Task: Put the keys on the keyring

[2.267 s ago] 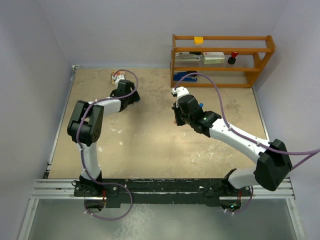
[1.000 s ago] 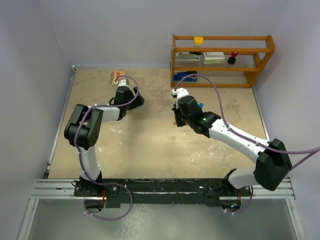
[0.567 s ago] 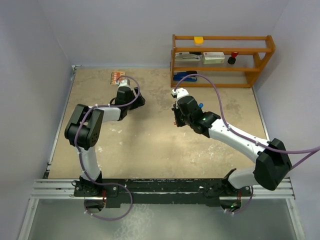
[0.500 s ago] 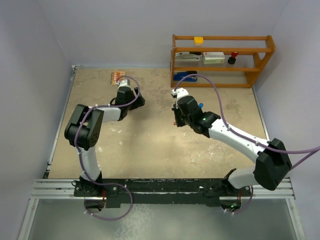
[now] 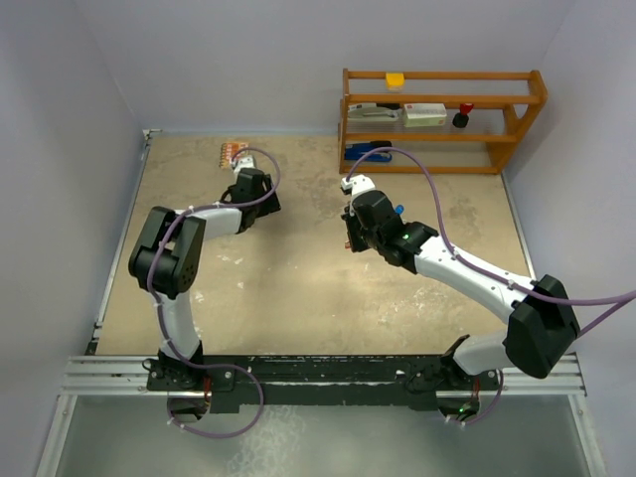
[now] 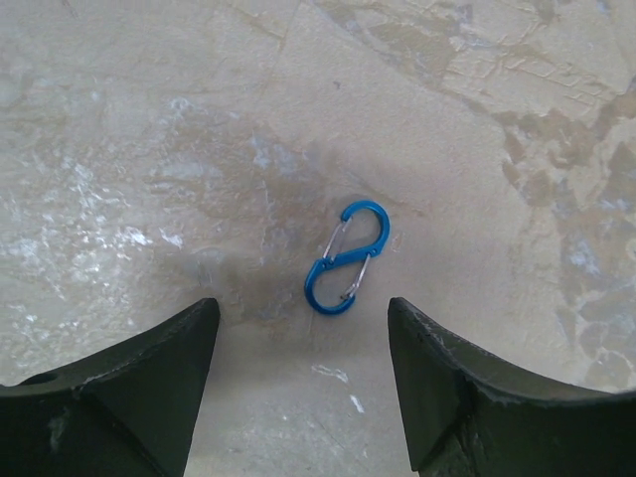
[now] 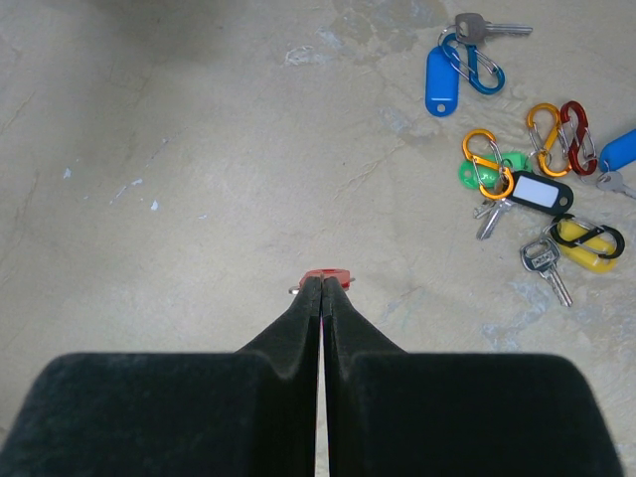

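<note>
So left gripper (image 6: 300,328), wide but just narrowing, has slid over the blue clip (image 6: 347,257) toward the table's (image 5: 298,298) near edge, keyring pick coming I guess; right gripper (image 7: 324,288) pinches something red (image 7: 326,275), keys (image 7: 544,261) mid-table.

A wooden shelf unit (image 5: 442,119) stands at the far right corner of the table (image 5: 298,298). Top board: one yellow block (image 5: 396,79). Middle board: a white box (image 5: 425,114), with a red-and-black object (image 5: 463,116) beside it. Bottom board: a blue item (image 5: 370,155).
</note>
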